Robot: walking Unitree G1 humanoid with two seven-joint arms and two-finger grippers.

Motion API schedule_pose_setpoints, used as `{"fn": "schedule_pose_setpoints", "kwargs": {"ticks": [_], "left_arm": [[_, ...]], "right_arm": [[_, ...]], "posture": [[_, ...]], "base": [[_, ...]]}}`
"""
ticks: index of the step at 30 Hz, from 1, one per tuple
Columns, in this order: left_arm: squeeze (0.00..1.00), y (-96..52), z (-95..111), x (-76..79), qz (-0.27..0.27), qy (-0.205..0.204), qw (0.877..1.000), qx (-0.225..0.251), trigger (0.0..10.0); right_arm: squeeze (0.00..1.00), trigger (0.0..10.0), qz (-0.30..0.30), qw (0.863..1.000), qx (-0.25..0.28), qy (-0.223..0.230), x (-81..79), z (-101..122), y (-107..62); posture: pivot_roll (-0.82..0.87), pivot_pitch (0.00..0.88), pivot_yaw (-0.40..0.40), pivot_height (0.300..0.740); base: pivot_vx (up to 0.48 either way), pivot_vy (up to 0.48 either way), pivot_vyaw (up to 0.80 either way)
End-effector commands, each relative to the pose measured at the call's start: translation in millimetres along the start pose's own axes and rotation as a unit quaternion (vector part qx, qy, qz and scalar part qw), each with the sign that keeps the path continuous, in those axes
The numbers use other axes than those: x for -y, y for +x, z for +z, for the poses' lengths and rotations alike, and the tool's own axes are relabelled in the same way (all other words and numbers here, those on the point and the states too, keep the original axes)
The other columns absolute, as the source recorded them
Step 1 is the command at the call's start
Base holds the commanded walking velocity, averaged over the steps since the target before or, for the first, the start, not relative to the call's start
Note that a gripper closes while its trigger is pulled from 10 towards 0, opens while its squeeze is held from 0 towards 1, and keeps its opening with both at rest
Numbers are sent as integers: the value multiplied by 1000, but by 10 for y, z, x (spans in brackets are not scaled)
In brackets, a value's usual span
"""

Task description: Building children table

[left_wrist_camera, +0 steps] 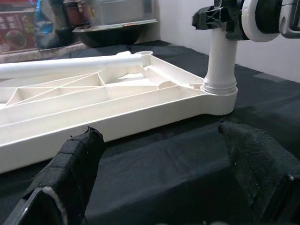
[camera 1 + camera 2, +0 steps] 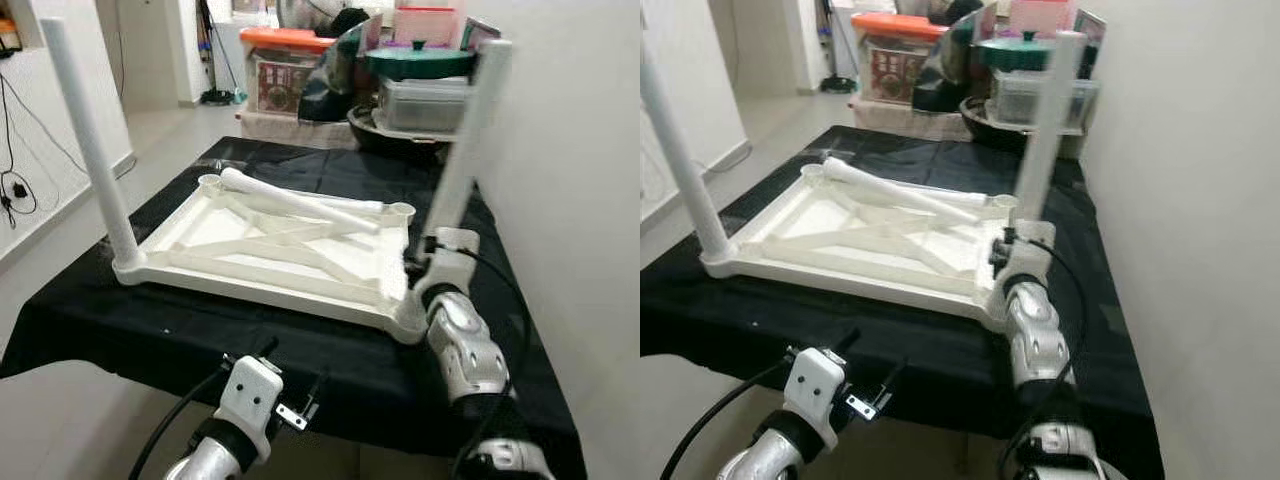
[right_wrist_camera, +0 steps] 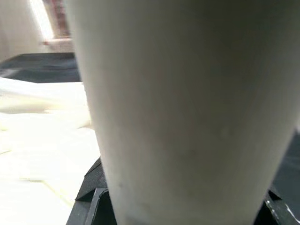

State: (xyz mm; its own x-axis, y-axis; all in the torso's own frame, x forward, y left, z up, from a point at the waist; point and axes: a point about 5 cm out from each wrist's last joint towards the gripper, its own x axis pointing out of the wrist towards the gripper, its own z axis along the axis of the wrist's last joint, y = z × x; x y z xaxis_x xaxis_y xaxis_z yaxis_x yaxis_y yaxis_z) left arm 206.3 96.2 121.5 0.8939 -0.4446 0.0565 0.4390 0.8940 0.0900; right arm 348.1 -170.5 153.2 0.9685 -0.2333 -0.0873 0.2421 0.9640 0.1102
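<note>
Right gripper [image 2: 432, 250], right of centre in the head views, is clamped around the base of an upright white table leg [image 2: 465, 150] seated in the near right corner socket of the upturned white tabletop [image 2: 270, 250] on the black cloth [image 2: 150, 330]. Left gripper [image 1: 164, 178], bottom centre, hangs spread wide and empty before the tabletop's near edge. Another leg [image 2: 95, 150] stands upper left; a loose leg [image 2: 300, 200] lies across the tabletop.

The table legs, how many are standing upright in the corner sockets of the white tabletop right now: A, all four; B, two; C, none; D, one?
B: one upright leg stands in the near-left corner of the upturned tabletop, another leg stands in the near-right corner with the right gripper on it, and a loose leg lies across the frame.
</note>
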Motion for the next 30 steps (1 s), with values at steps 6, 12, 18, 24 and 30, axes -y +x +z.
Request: {"fn": "schedule_pose_setpoints", "kwargs": {"ticks": [6,12,18,24,30], "left_arm": [[0,-5,-16,22,-9,-3,1000,-2,10000],[0,-8,-26,29,-12,-5,1000,-4,10000],[0,-4,-34,35,-14,-5,1000,-5,10000],[0,12,-38,32,-16,-5,1000,-6,10000],[0,22,-30,29,-19,-3,1000,-3,10000]], "right_arm": [[1000,10000,24,997,-27,69,-308,-205,-165],[0,10000,121,989,16,82,-398,-118,-77],[0,10000,281,959,15,39,-384,-105,-18],[0,10000,522,851,-54,34,-223,-1,-126],[0,10000,657,748,-89,-15,-326,-2,-243]], "posture": [[119,0,-83,740],[116,0,-80,740],[111,0,-77,740],[109,0,-76,740],[120,0,-79,740]], "base": [[0,0,0],[0,0,0],[0,0,0],[0,0,0],[0,0,0]]}}
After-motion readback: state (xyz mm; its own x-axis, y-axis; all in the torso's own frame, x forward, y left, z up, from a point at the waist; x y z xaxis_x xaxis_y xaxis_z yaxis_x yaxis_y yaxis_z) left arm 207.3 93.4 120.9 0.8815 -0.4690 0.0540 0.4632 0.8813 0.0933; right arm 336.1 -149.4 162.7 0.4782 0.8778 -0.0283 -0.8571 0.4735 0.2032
